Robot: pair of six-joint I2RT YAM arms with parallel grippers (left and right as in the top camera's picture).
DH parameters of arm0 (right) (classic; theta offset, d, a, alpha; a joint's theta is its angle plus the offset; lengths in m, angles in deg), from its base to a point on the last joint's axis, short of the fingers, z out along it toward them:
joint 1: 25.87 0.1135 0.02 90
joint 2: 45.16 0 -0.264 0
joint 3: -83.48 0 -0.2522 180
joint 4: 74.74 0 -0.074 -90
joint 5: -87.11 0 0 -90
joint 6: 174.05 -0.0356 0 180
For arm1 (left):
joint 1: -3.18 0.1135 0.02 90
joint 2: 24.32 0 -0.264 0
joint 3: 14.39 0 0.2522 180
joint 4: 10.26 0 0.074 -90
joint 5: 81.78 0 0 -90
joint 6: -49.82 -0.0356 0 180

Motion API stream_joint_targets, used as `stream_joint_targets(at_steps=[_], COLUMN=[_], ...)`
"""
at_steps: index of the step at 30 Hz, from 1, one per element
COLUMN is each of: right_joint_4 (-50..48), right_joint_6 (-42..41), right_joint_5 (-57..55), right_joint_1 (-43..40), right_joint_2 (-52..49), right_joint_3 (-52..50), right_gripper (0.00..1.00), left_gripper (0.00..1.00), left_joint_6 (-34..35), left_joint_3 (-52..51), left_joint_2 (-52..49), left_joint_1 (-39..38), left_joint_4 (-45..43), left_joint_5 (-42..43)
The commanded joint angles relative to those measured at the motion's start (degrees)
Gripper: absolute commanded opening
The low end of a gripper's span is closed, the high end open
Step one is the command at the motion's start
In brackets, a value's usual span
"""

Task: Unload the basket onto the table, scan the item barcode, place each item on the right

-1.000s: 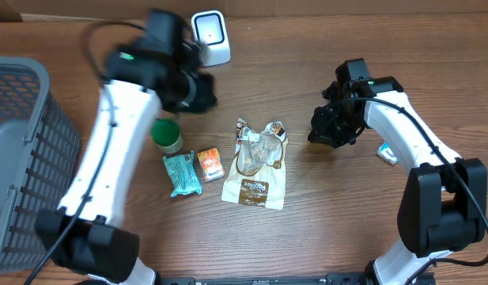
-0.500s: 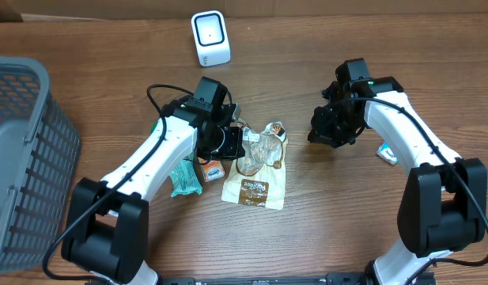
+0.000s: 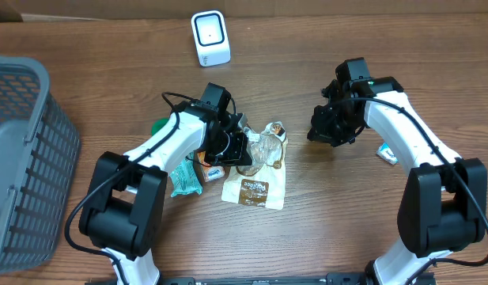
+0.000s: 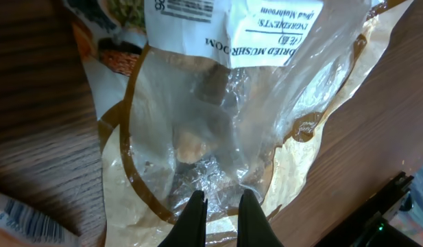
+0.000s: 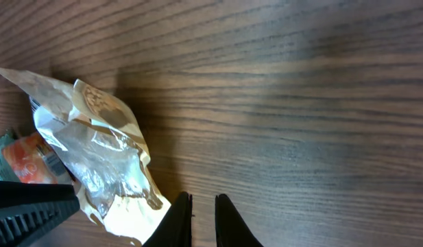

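Observation:
The item, a clear and tan bag of dried mushrooms (image 3: 255, 168), lies flat at the table's middle. A white scanner (image 3: 210, 37) stands at the back. My left gripper (image 3: 245, 152) hovers over the bag's left upper part. In the left wrist view its tips (image 4: 220, 199) stand close together over the crinkled plastic window (image 4: 218, 103), holding nothing that I can see. My right gripper (image 3: 319, 133) hangs to the right of the bag. In the right wrist view it (image 5: 202, 200) is shut over bare wood, with the bag (image 5: 94, 151) to its left.
A grey basket (image 3: 22, 158) fills the left edge. A green can (image 3: 159, 127), a teal packet (image 3: 183, 178) and an orange packet (image 3: 213, 170) lie left of the bag. A small blue and white item (image 3: 387, 153) lies under the right arm.
My left arm has swung down from beside the scanner to the bag's left side. The right arm and the bag have not moved.

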Motion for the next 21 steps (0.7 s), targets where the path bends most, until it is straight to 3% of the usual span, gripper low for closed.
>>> stream_joint_targets(at_steps=[1,7,11,21], right_joint_4=[-0.9,-4.5,-7.5,-8.3], right_joint_6=[0.0,-0.2,-0.2,-0.1], right_joint_5=[0.4,3.2,7.9,11.1], right_joint_1=[0.2,0.2,0.2,0.2], right_joint_2=[-0.3,-0.3,-0.3,-0.3], right_joint_3=[-1.9,-6.2,-8.6,-9.9], right_gripper=[0.11,0.11,0.11,0.34], left_gripper=[0.04,0.04,0.04,0.04], left_joint_6=[-1.4,1.5,1.5,1.4], left_joint_3=[-0.5,-0.5,-0.5,-0.5], left_joint_2=[-1.5,-2.0,-2.9,-6.3], left_joint_1=[-0.2,0.5,0.5,1.7], left_joint_4=[-1.1,-2.6,-2.6,-3.6], left_joint_5=[0.7,-7.1,-7.8,-7.5])
